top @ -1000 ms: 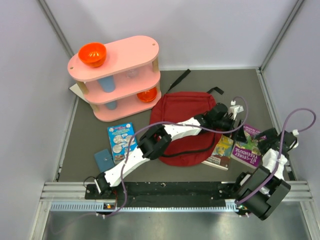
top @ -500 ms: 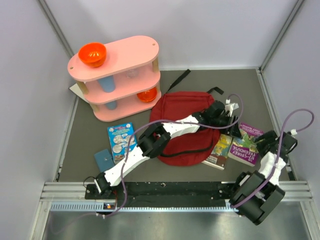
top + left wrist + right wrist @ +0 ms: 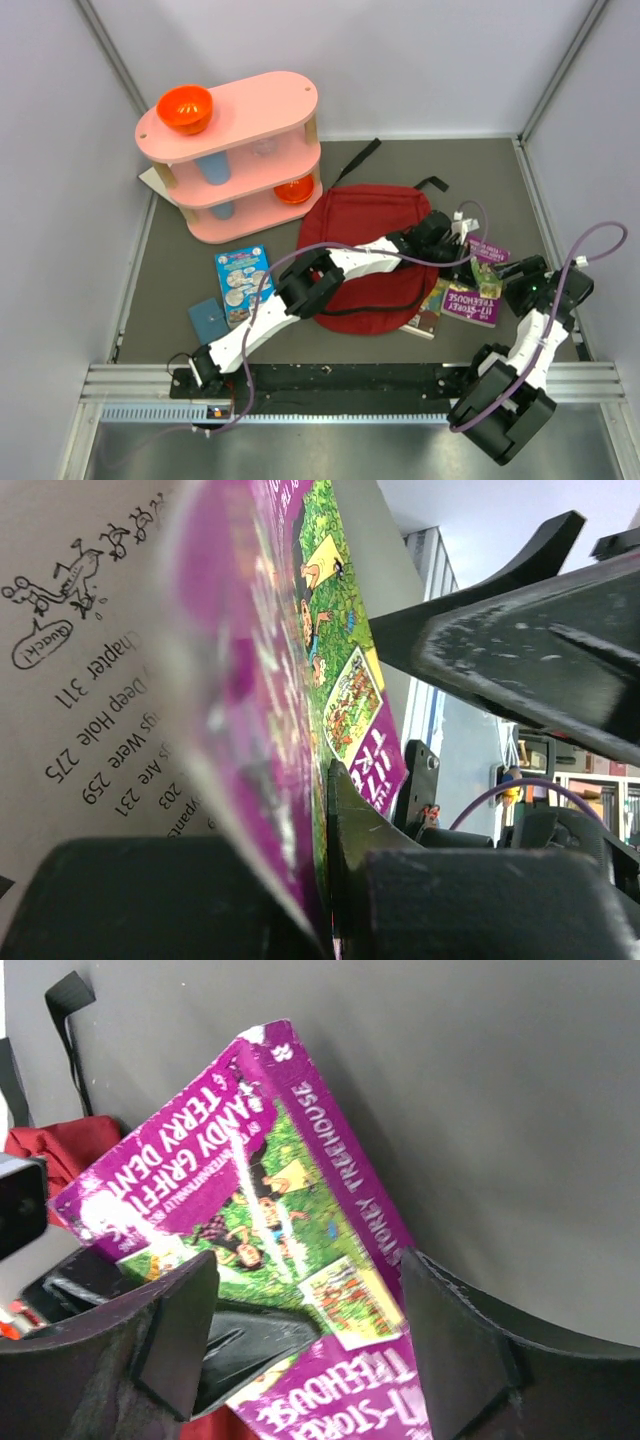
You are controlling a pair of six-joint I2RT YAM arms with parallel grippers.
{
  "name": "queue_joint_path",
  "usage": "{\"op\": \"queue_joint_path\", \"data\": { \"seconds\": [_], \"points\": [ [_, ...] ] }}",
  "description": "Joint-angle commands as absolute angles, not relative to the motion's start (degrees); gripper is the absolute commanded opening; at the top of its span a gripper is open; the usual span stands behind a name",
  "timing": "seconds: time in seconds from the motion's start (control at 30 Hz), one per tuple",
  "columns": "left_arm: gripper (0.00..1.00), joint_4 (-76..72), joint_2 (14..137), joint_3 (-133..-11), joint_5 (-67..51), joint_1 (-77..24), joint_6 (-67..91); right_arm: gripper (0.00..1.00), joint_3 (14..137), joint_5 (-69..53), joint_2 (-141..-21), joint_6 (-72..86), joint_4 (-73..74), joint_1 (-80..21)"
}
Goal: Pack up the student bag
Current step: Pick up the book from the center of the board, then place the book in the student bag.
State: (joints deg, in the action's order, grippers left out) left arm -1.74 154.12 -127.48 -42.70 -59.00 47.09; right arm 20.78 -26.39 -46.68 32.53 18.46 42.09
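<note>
Student bag (image 3: 362,215) lies flat in the middle of the table. The purple book (image 3: 290,1190) is just beside its edge at 4 o'clock, resting partly on a second book (image 3: 428,312). Seen from above, the bag's long axis runs roughly from 6 to 12 o'clock. Its black straps trail off toward 12 and 1 o'clock, so its top end likely points away from the arms and its base toward them. No grey lining shows, so the mouth is either closed or hidden under the left arm.

The step in hand appears to be lifting the purple book for packing. The left gripper (image 3: 322,905) is pinched on the front cover alone, baring a printed page behind it. The right gripper (image 3: 310,1280) has its fingers spread at the spine side of the book. Whether they press on it cannot be told.

To do this well, the right gripper should probably take the weight across the spine and fore edge before any lift. A pull on the cover alone could fan the book open or crease it. The bag probably needs opening first, and the book would slide in best along the bag's long axis.
</note>
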Motion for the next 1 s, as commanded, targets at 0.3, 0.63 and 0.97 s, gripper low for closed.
{"op": "queue_joint_path", "data": {
  "seconds": [0.3,0.63,0.97],
  "points": [
    [0.00,-8.6,137.8,-122.3,-40.6,-55.1,45.9,0.91,39.6,-19.9,-42.9,37.9,40.4,40.9],
    [0.00,-13.7,126.9,-117.5,-43.2,-52.5,46.4,0.92,47.3,-17.4,-40.7,37.9,43.9,40.9],
    [0.00,4.4,107.4,-109.4,-40.1,-50.7,31.0,0.92,38.2,-33.2,-38.2,38.4,35.3,40.7]
  ]
}}
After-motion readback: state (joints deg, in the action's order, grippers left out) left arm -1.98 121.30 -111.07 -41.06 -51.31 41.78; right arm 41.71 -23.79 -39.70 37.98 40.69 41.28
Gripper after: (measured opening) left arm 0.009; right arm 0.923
